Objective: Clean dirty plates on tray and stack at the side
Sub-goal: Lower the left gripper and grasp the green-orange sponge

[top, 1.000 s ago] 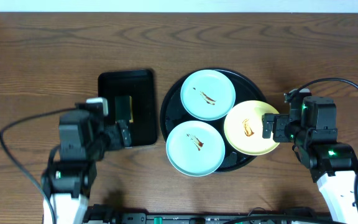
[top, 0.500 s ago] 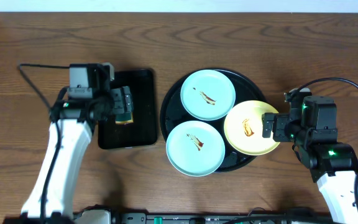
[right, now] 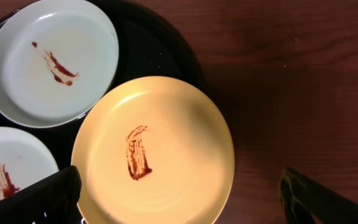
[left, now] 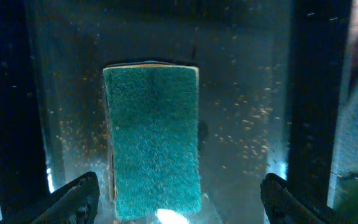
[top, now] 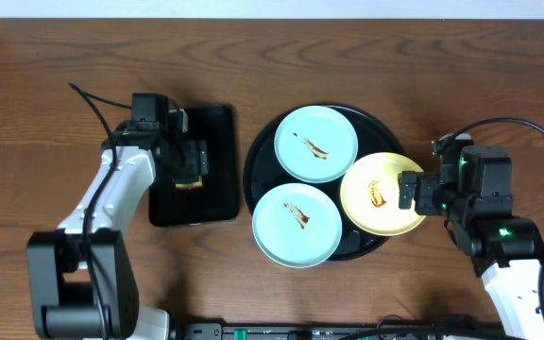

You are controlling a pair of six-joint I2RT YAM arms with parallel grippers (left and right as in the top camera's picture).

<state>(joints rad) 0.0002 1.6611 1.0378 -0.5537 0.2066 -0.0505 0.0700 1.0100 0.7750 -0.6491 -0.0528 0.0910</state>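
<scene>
Fingers (left: 73, 200) of our left gripper (left: 179, 205) are spread wide and hold nothing. They hang low over the green sponge (left: 153, 137), one tip on each side of it; we cannot tell whether they touch it. The sponge lies flat in the small rectangular tray (left: 253, 93), its long side running away from the wrist camera, with fine specks (left: 247, 124) scattered on the tray floor around it.

Our right gripper (right: 185, 202) is just as wide and empty. One of its fingers (right: 42, 199) is over the edge of the yellow plate (right: 160, 155), the other over bare worktop (right: 291, 62).

Farther in, the yellow plate sits on the right side of the round tray (top: 253, 165), overhanging its raised rim. The upper mint plate (top: 316, 144) and the lower mint plate (top: 297, 224) crowd close against its left side. The lower one overhangs the tray's near rim. The round tray lies just beside the rectangular tray, a narrow strip of wood between them.

The plates are round, so only their smears show direction. The yellow plate's short brown streak runs straight away from the right wrist camera. The upper mint plate's thinner streak runs diagonally, and the lower one carries a small brown smear too. All three are pale and shallow.
</scene>
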